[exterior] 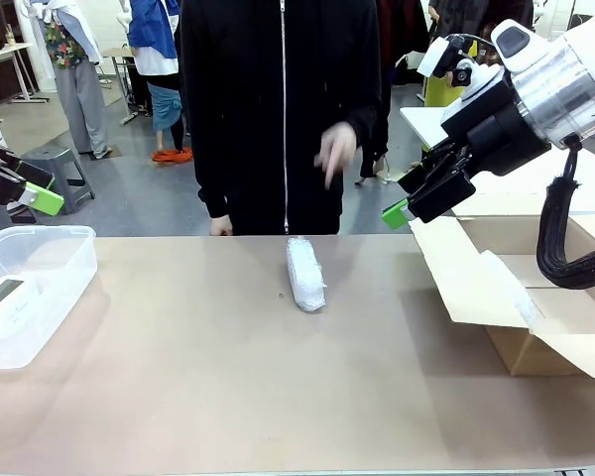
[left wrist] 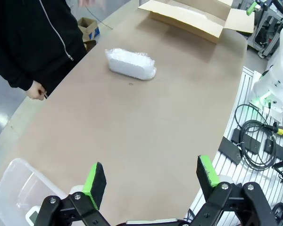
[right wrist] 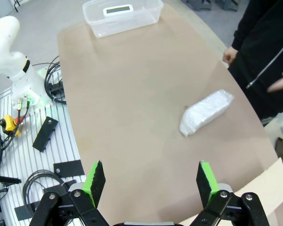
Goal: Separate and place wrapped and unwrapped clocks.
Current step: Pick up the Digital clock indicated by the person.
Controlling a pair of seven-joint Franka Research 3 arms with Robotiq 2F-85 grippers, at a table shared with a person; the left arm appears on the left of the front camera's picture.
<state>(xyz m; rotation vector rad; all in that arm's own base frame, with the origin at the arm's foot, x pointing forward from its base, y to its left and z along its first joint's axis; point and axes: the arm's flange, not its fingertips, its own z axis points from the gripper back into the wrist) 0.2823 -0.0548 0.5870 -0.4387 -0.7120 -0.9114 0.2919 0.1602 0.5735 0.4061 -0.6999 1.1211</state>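
One wrapped clock [exterior: 305,275], an oblong bundle of whitish bubble wrap, lies on the brown table near the far edge, in front of the person; it also shows as the wrapped clock [left wrist: 131,64] and the wrapped clock [right wrist: 206,112]. An unwrapped white clock [right wrist: 118,9] with a grey-green screen lies in the clear plastic bin [right wrist: 95,23], and it is faintly seen through the bin wall as the clock [exterior: 0,296]. My left gripper [exterior: 25,183] hangs open above the bin. My right gripper [exterior: 412,195] hangs open above the cardboard box's flap. Both are empty, as the left gripper [left wrist: 151,181] and right gripper [right wrist: 151,181] show.
The clear bin [exterior: 40,260] stands at the table's left edge and an open cardboard box [exterior: 535,342] at the right, the same box [left wrist: 193,16] seen far off. The person's hand [exterior: 335,154] hovers in front of their body. Apart from the bundle, bare tabletop [exterior: 228,377] lies between bin and box.
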